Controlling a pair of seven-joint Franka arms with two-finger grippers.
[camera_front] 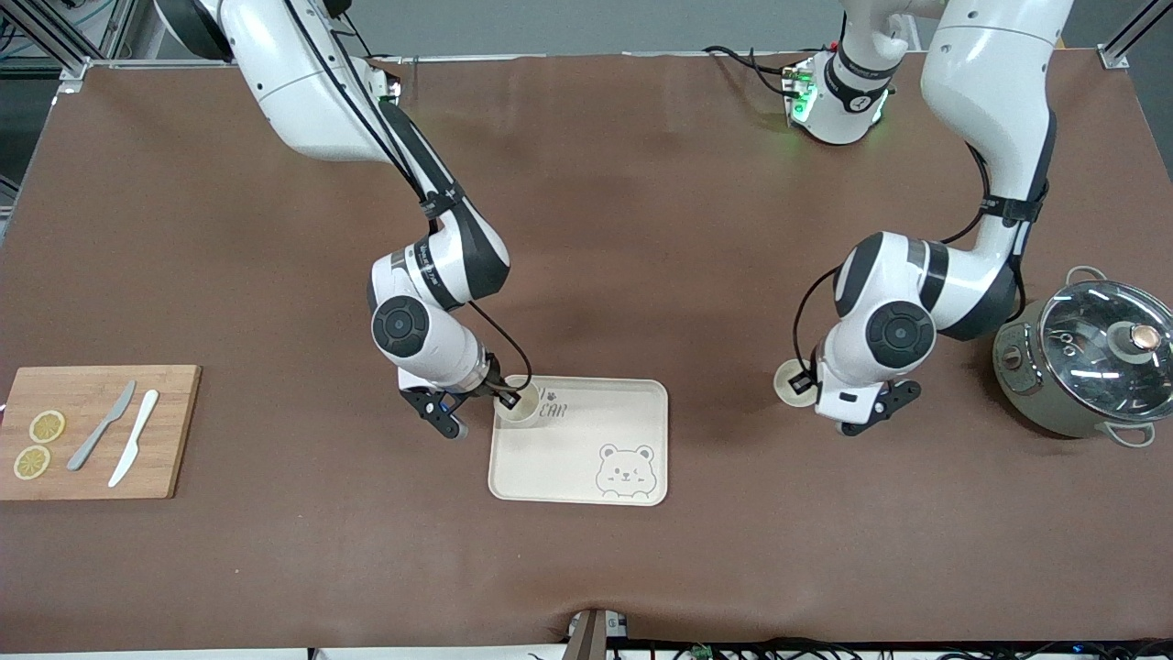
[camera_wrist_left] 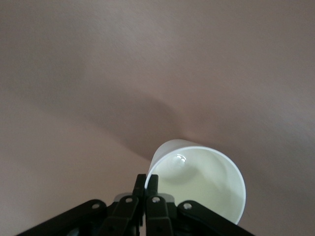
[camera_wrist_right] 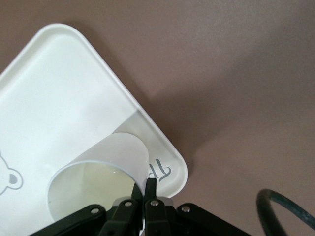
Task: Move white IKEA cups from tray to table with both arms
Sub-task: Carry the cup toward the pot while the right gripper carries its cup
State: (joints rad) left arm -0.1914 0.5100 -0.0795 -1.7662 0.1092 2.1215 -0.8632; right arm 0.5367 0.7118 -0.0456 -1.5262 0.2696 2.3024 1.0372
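A: Front view first. What are you holding?

B: My right gripper (camera_front: 507,400), black and two-fingered, pinches the rim of one small cream-white tumbler (camera_front: 519,404). That cup stands on the cream rectangular bear-printed tray (camera_front: 586,458), in the tray's corner toward my bases and the right arm's end of the table. From the tray's middle, it sits at about ten o'clock.

A: And the other arm?

B: My left gripper (camera_front: 801,385) is clamped on the rim of the second cream-white tumbler (camera_front: 788,379), which is off the tray, over the brown table mat (camera_front: 641,229), toward the left arm's end. A grey-green pot with a glass lid (camera_front: 1086,357) stands at three o'clock from it. At the right arm's end lies a wooden cutting board (camera_front: 92,431) with two lemon slices (camera_front: 37,445), a grey knife (camera_front: 101,426) and a white knife (camera_front: 135,436).

A: Left wrist view?

B: My fingers (camera_wrist_left: 152,189) close on the cup wall (camera_wrist_left: 197,187), one inside, one outside.

A: Right wrist view?

B: Same pinch: my fingers (camera_wrist_right: 150,189) grip the cup (camera_wrist_right: 103,177) on the tray's corner (camera_wrist_right: 74,98).
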